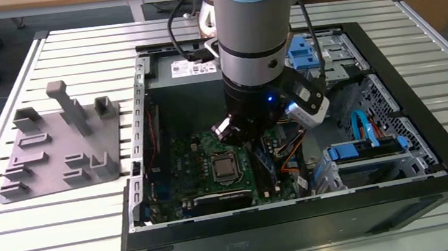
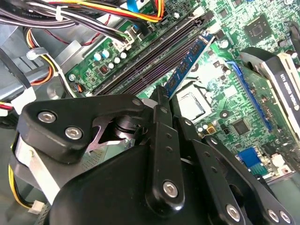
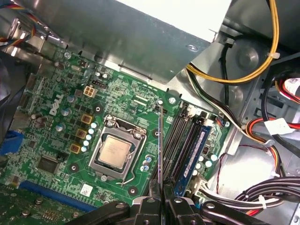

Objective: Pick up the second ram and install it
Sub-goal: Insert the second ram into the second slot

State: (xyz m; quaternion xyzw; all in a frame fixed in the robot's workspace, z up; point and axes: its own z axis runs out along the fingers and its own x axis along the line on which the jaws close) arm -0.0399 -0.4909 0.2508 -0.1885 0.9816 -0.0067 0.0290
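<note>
The second ram [image 3: 159, 140] is pinched on edge between the jaws of the gripper [image 3: 159, 200], inside the open case [image 1: 300, 218] on the table [image 1: 53, 243]. It is held over the motherboard [image 3: 56, 108], between the CPU [image 3: 114, 152] and the slots [image 3: 180, 136]. Another stick [image 3: 193, 157] is seated on the slots' far side.

Bright, even light; soft shadows; blown-out white beyond metal wall [image 3: 117, 33].

Dark blue second ram [image 2: 190, 61], green motherboard [image 3: 51, 126], black gripper [image 2: 163, 93], grey tray [image 1: 51, 150], black memory slots [image 3: 180, 136]
</note>
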